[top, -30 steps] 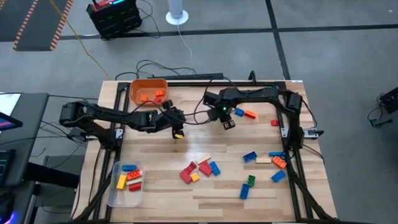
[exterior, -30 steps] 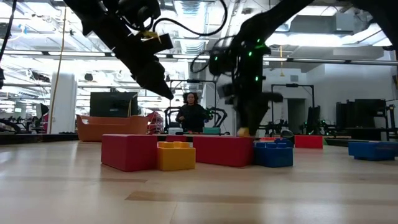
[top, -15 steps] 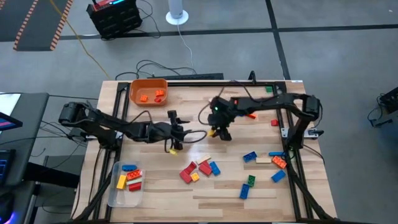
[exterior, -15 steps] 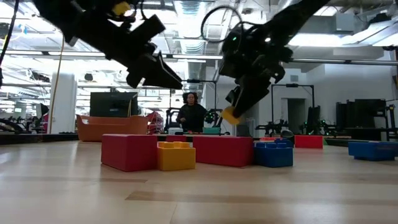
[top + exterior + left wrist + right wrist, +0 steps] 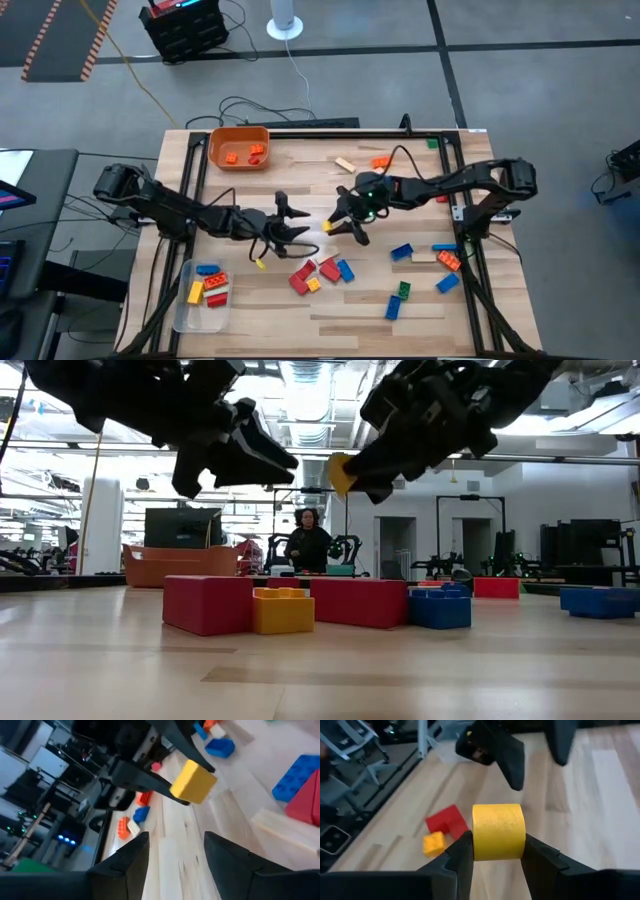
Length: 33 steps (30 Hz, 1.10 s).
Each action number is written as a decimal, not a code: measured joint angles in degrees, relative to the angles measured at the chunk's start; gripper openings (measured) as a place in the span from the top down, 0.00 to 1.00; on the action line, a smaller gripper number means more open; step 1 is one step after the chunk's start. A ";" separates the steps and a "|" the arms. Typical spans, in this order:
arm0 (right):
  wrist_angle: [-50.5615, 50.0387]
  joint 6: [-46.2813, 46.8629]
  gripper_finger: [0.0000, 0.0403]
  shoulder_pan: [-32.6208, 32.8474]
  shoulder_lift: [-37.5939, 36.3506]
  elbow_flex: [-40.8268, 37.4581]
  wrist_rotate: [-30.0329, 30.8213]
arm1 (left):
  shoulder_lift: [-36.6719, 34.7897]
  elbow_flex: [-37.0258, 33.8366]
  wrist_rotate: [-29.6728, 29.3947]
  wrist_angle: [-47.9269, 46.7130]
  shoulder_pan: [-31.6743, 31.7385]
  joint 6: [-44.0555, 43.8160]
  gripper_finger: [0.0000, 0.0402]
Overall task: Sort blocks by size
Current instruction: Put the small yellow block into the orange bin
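Observation:
My right gripper (image 5: 334, 226) is shut on a small yellow block (image 5: 498, 831) above the middle of the table; the block also shows in the left wrist view (image 5: 194, 781) and the low view (image 5: 340, 473). My left gripper (image 5: 297, 220) is open and empty, facing the block from the table's left, a short gap away. A cluster of red, yellow and blue blocks (image 5: 320, 272) lies on the table just nearer. More blocks (image 5: 440, 255) lie at the right. My right gripper pinches the yellow block by two opposite sides (image 5: 476, 840) between its two fingers. The fingers (image 5: 535, 857) come nearly level from the table's right. The block is lifted clear of the table and sticks out past the fingertips toward my left gripper.
An orange bin (image 5: 225, 135) with a few blocks stands at the far left. A clear tub (image 5: 185, 300) with several blocks stands at the near left corner. A tan block (image 5: 345, 164) and an orange one (image 5: 380, 160) lie at the far side. A person (image 5: 307, 545) stands beyond the table.
My right gripper has carried the yellow block up off the table and toward the near and left side. My left gripper has gone toward the near edge and the right, and now faces the block.

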 joint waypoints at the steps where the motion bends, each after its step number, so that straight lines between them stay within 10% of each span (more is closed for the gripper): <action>1: 1.19 0.59 0.59 0.40 0.28 -0.03 0.07 | 0.00 0.02 -0.21 0.71 -0.38 0.11 0.52; 33: 16.26 13.14 0.59 2.92 2.59 4.11 4.80 | -0.04 3.06 -4.46 5.56 -2.39 24.88 0.37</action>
